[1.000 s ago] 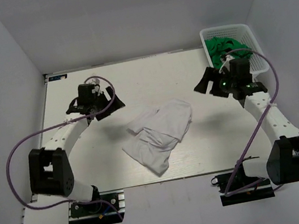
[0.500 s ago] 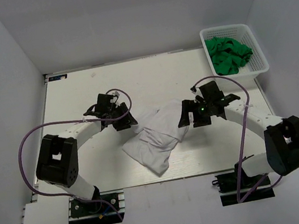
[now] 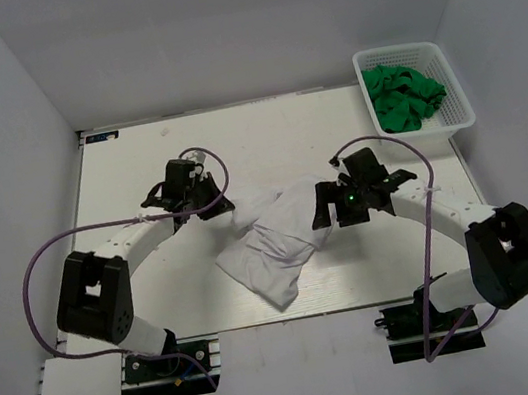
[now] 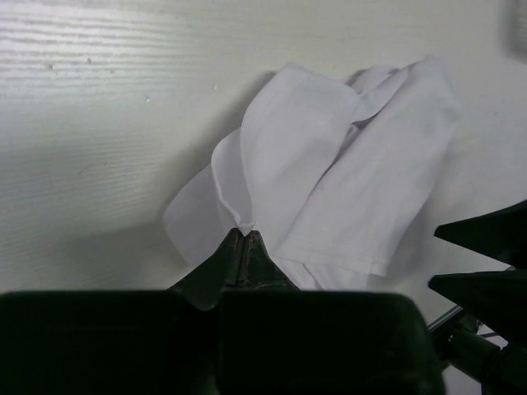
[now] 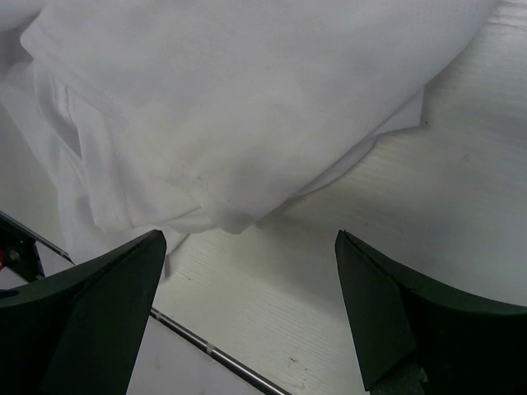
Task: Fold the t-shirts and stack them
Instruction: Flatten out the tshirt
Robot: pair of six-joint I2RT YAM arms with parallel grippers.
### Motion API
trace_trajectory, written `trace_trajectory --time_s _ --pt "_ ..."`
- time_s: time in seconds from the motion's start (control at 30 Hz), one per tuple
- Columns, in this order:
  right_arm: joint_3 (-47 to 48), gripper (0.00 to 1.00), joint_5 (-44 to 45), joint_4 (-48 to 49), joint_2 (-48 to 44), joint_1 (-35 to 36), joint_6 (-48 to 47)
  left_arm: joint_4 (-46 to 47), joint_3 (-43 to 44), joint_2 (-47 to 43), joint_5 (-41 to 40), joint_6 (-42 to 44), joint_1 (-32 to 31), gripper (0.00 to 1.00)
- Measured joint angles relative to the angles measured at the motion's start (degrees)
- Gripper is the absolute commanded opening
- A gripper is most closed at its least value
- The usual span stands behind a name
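Note:
A crumpled white t-shirt (image 3: 276, 241) lies in the middle of the table. My left gripper (image 3: 228, 206) is at its upper left edge, shut on a pinch of the white cloth (image 4: 244, 222). In the left wrist view the rest of the shirt (image 4: 354, 164) spreads away from the closed tips. My right gripper (image 3: 332, 208) hovers over the shirt's right edge, open with nothing between its fingers (image 5: 99, 296). In the right wrist view the shirt (image 5: 247, 99) lies just beyond the tips. Green t-shirts (image 3: 404, 93) sit bunched in the basket.
A white lattice basket (image 3: 407, 51) stands at the back right corner of the table. The table's near edge (image 5: 206, 350) runs well to the near side of the right gripper. Grey walls enclose the table on three sides.
The left gripper moved in to the white t-shirt's left edge and shut on it. The right arm swung from the basket to the shirt's right side and stayed open.

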Motion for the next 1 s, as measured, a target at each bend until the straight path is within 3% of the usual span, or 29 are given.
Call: trace_trajectory --time_s 0.2,0.43,0.6,1.0 --pt "0.07 0.87 3.45 0.66 3.96 1.49 -0.63 1.14 0.59 -3.43 0.11 0.66 -0.02 0.00" --pt "2.51 0.77 8.83 5.14 7.45 1.29 0.35 1.62 0.46 -4.37 0.55 0.76 -0.11 0.00" --pt "3.65 0.76 10.34 9.99 8.61 1.16 0.92 1.66 0.42 -5.18 1.51 0.76 -0.11 0.00" --pt "5.79 0.78 17.31 10.03 12.20 1.01 1.68 1.99 -0.55 -7.48 1.86 0.76 -0.20 0.00"
